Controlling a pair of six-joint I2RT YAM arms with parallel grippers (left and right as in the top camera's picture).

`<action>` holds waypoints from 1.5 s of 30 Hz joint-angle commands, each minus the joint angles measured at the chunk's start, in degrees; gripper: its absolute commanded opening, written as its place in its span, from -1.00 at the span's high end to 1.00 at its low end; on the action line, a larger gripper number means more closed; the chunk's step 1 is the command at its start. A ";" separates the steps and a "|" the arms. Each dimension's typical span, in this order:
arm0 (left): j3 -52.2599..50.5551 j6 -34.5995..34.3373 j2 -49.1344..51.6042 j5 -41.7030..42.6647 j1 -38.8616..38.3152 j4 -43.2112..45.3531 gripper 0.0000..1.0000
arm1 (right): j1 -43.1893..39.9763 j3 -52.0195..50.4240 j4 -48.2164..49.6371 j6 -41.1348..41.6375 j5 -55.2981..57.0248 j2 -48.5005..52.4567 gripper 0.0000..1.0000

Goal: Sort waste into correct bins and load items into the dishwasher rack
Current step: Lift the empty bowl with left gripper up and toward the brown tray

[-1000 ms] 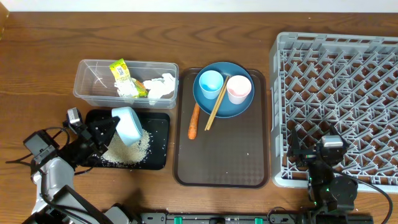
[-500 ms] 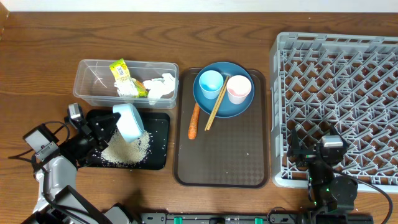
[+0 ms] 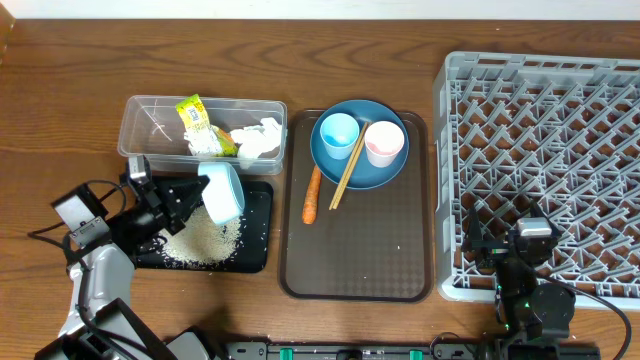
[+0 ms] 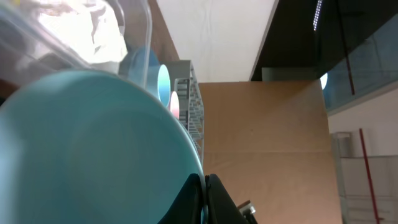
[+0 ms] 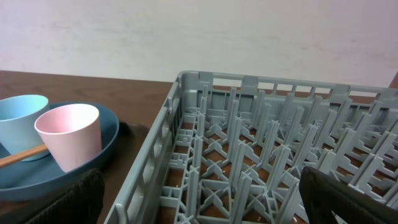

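Pinching the rim of the white-and-light-blue bowl (image 3: 222,192) between the shut jaws of the left gripper (image 3: 188,198), with the bowl tipped steeply on edge over the far half of the black tray (image 3: 258,215). Seen from the left wrist as a broad light-blue curve filling the lower left of the view, dark fingertips (image 4: 214,193) meeting at its lower edge.

Heaped on the black tray just on the near side of the bowl: loose white rice grains (image 3: 205,240). Just beyond the tray's far edge, the clear plastic tub (image 3: 140,150), holding the yellow-green snack wrapper (image 3: 193,114) and the crumpled white tissue (image 3: 262,138).

Further right, lying on the brown serving tray (image 3: 360,260) near its left edge and just beside the plate: the small orange carrot (image 3: 311,196). Set at the far end of that same tray, the dark blue round plate (image 3: 375,175), carrying the light blue cup (image 3: 339,130) and the pale pink cup (image 3: 384,143), upright and side by side. Laid slantwise between the two cups, the wooden chopsticks (image 3: 348,170), near ends reaching past the plate's rim over the brown tray.

Spread wide and gripping nothing — the jaws of the right gripper (image 5: 200,186), parked at the near-left corner of the grey dishwasher rack (image 3: 560,130), well apart from the plate and cups.
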 commanded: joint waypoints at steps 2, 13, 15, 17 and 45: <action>0.28 -6.99 -0.81 1.42 0.61 2.71 0.88 | -0.37 -0.09 -0.22 0.70 0.17 -0.31 -0.98; 0.74 -22.51 -0.79 -3.41 0.59 27.02 0.88 | -0.37 -0.09 -0.22 0.70 0.17 -0.31 -0.99; 1.16 -29.99 -0.81 -3.82 0.17 36.94 0.88 | -0.37 -0.09 -0.22 0.70 0.20 -0.31 -0.98; 1.51 -37.48 -0.83 -3.74 0.02 45.97 0.88 | -0.37 -0.09 -0.22 0.70 0.17 -0.31 -0.98; 2.45 -65.79 -1.05 -7.63 -8.48 73.59 0.88 | -0.37 -0.09 -0.22 0.70 0.17 -0.31 -0.99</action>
